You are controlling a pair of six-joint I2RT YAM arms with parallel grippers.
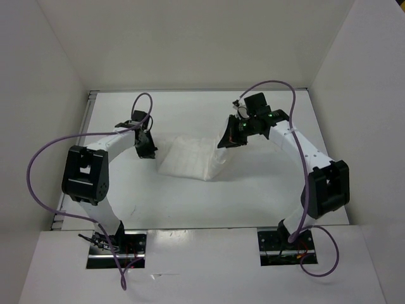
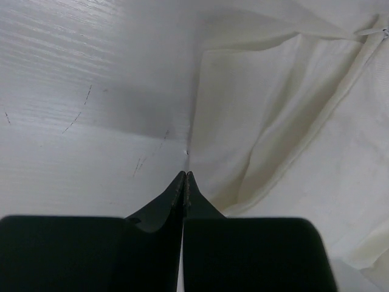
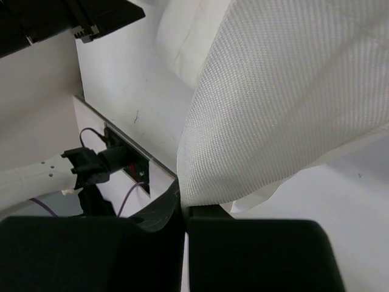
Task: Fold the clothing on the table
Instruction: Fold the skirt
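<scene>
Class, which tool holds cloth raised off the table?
The right tool: the clothing hangs from its shut jaws, whereas the left tool sits low at the fabric's edge.

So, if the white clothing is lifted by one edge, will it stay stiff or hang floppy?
Probably floppy: the clothing drapes in soft folds from the shut right gripper. Likely light, as its weave looks thin. It may slide easily, because the table looks glossy.

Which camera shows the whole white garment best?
Top external: the whole clothing shows, on the table. Left wrist shows only creased fabric at the left claw; right wrist, close-up weave pinched in the right claw.
</scene>
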